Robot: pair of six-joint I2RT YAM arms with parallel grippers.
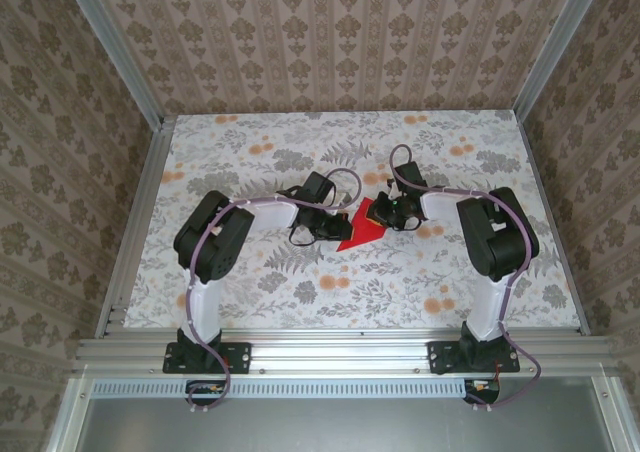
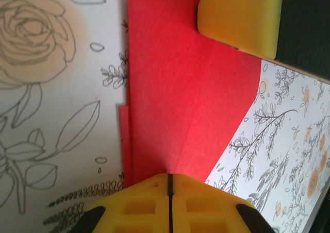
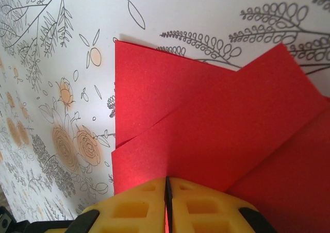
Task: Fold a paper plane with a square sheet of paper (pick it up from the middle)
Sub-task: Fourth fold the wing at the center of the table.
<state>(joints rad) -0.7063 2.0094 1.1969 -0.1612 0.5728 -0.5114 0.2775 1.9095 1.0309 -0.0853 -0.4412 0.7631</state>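
Note:
The square sheet of paper (image 1: 360, 228) is bright red and partly folded, with overlapping flaps (image 3: 170, 104) and a crease (image 2: 188, 125). It lies on the floral table (image 1: 250, 302) between both arms. My left gripper (image 1: 334, 228) is at its left edge, jaws shut to a thin slit. Its tips (image 2: 170, 177) touch the paper where the crease ends. My right gripper (image 1: 386, 212) is at the paper's upper right, slightly open, its tips (image 3: 166, 180) on a flap's edge. One yellow right finger (image 2: 240, 16) rests on the far part of the sheet in the left wrist view.
Metal frame rails (image 1: 135, 222) run along the table's left, right and near sides, and patterned walls (image 1: 330, 42) close in the back and sides. Bare floral tabletop (image 1: 470, 142) extends behind and in front of the grippers.

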